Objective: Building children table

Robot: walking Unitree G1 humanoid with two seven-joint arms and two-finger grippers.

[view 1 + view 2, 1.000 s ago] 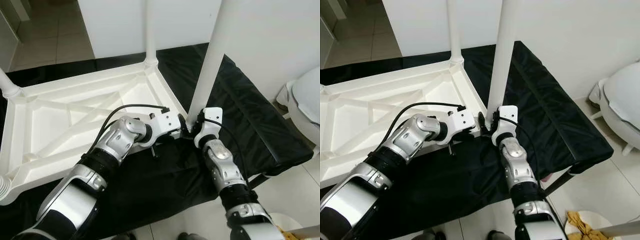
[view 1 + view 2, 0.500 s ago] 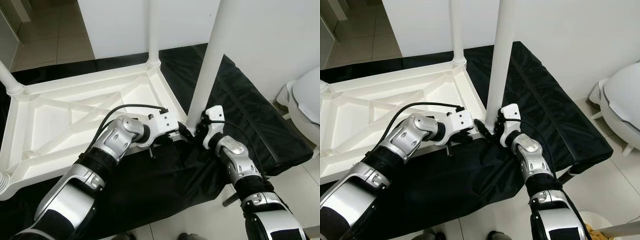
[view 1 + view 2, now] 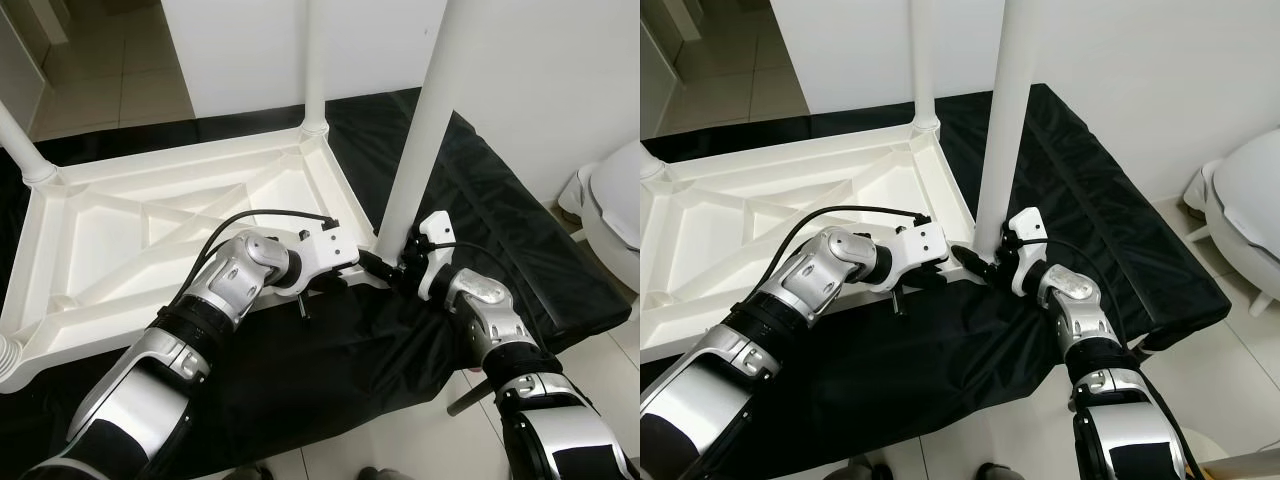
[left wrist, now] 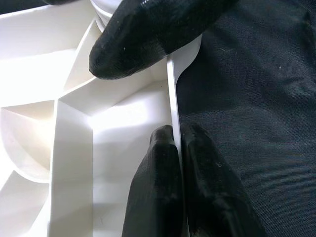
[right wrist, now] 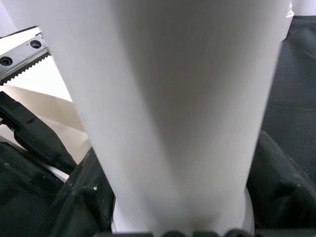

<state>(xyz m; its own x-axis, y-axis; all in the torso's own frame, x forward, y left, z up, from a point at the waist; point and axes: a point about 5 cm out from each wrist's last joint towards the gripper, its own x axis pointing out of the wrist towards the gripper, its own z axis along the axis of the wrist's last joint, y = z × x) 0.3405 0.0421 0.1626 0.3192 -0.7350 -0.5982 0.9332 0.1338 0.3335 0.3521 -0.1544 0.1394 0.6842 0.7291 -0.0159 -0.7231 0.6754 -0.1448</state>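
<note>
A white plastic table top (image 3: 150, 240) is lying upside down on a black cloth (image 3: 520, 240), its ribbed underside facing up. The cloth is spread over a low surface, with pale floor tiles (image 3: 110, 70) beyond it at the far left and a white wall (image 3: 540, 80) behind.

Three white legs are standing up from the corners of the table top: one leg at the far left corner (image 3: 22, 150), one at the far right corner (image 3: 314, 70), and one at the near right corner (image 3: 425, 130), nearest the grippers. A ridged white socket (image 3: 8, 355) is seen at the near left corner.

The near right edge of the table top is being pinched by the left gripper (image 4: 177, 140), reached in from the left. In the left wrist view its two black fingers (image 4: 153, 197) are nearly closed, one on each side of the thin white rim (image 4: 173, 94), with the cloth lying just outside the rim.

The base of the near right leg (image 5: 182, 98) is being clasped by the right gripper (image 3: 992, 262), reached in from the right. In the right wrist view its black fingers (image 5: 81, 197) are spread around the round leg, one on each side, touching it just above the corner socket. A black finger of the left gripper is seen close by in the same view (image 5: 34, 138).

A white rounded object (image 3: 1245, 190) is standing on the floor at the far right, apart from the cloth.
</note>
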